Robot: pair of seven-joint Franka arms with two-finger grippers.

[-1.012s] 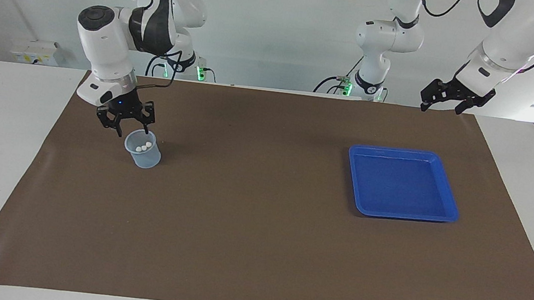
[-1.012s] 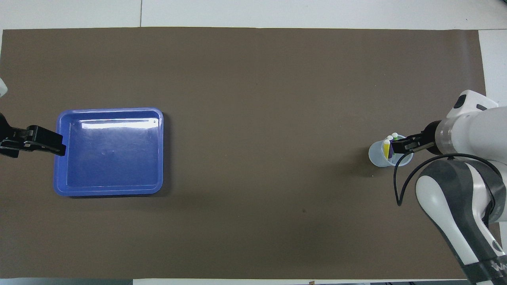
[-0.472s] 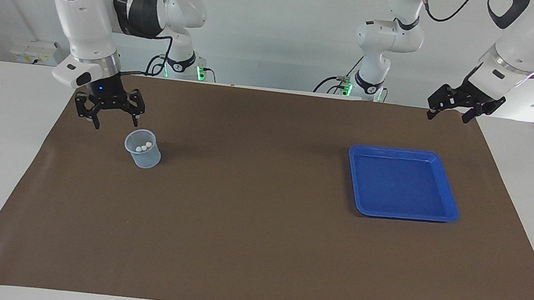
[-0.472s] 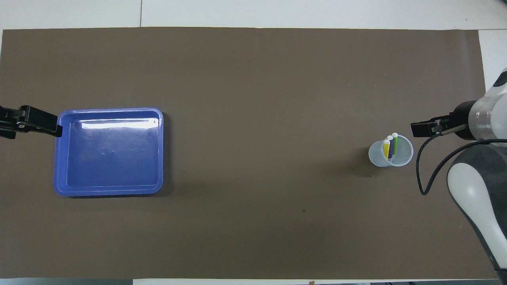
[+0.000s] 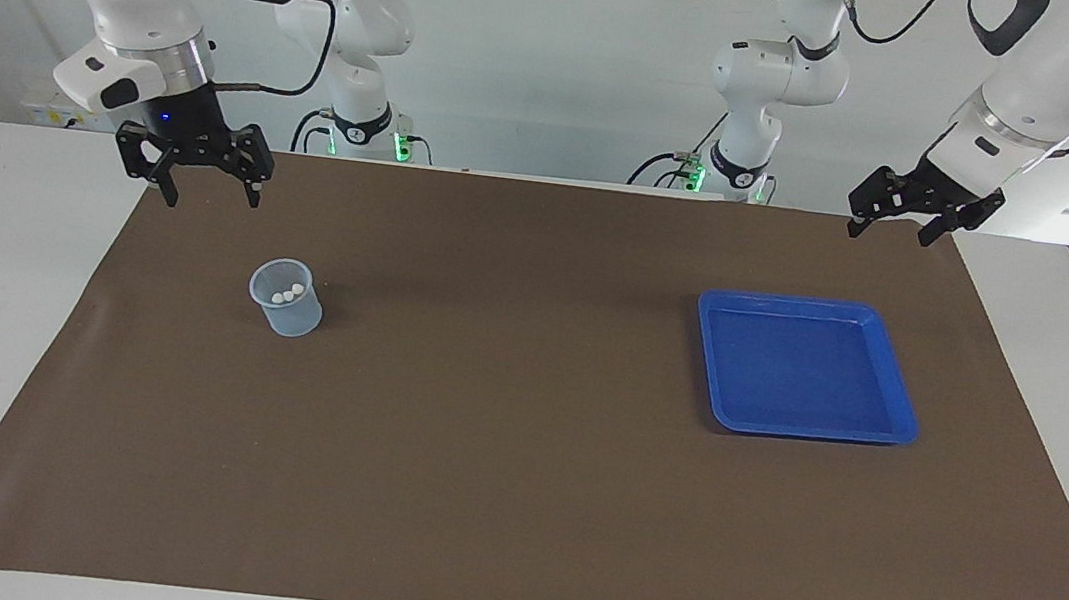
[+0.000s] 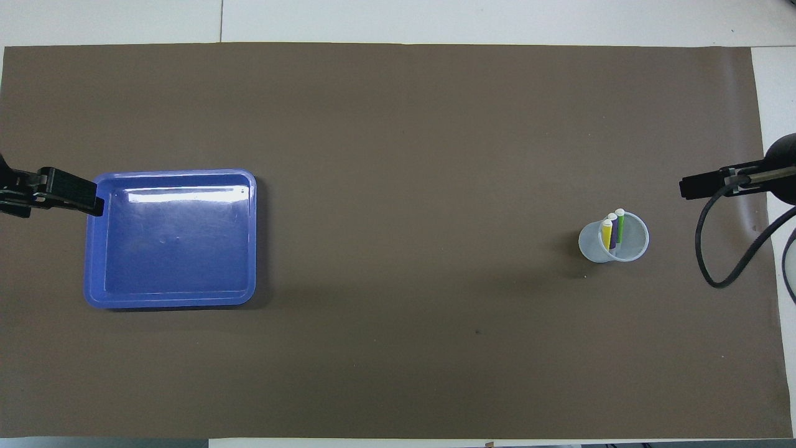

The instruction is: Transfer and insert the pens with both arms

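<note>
The three pens, yellow (image 6: 606,234), purple (image 6: 612,229) and green (image 6: 619,224), stand together in a clear plastic cup (image 6: 631,244). In the facing view only their pale ends (image 5: 285,293) show inside the cup (image 5: 286,312). My right gripper (image 5: 212,199) is open and empty, raised over the mat's edge at the right arm's end, apart from the cup; it also shows in the overhead view (image 6: 691,188). My left gripper (image 5: 887,235) is open and empty, raised over the mat beside the tray; it also shows in the overhead view (image 6: 87,198).
A blue tray (image 5: 898,397) lies on the brown mat (image 5: 499,437) toward the left arm's end, with nothing in it; it shows in the overhead view (image 6: 90,249) too. Two slimmer white arms with green-lit bases (image 5: 352,133) stand at the robots' edge.
My right gripper has lifted off the cup and drawn back toward the right arm's end, open. The pens stay in the cup. My left gripper has barely shifted.
</note>
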